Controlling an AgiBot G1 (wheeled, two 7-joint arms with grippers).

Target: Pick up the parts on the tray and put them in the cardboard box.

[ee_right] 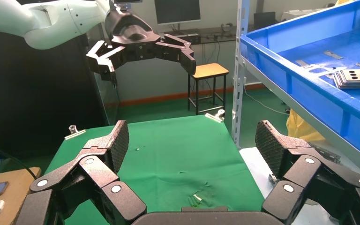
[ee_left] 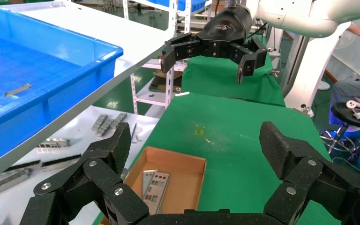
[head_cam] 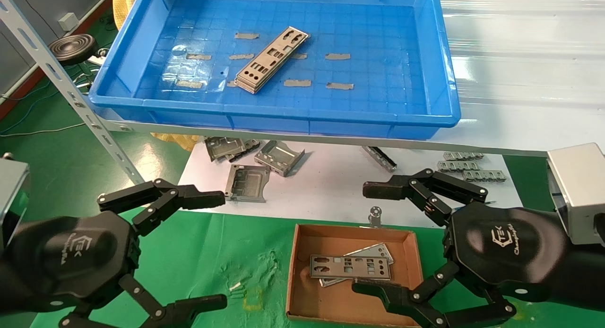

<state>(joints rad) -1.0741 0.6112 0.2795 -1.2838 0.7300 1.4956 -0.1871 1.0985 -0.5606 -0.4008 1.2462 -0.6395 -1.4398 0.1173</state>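
Tray [head_cam: 439,73]: raised on a shelf, holding a stack of parts [head_cam: 272,60] near its middle.
Cardboard box [head_cam: 302,271]: on the green table, two plates [head_cam: 350,265] lying flat and overlapped inside.
Left gripper [head_cam: 208,250]: jaws spread wide, grasping nothing, above the green cloth left of the box.
Right gripper [head_cam: 378,238]: jaws released and empty, straddling the box's right side.

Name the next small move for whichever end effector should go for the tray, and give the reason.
Probably raise the open right end effector toward the stack of parts in the tray. It holds nothing, and two plates already lie in the cardboard box.
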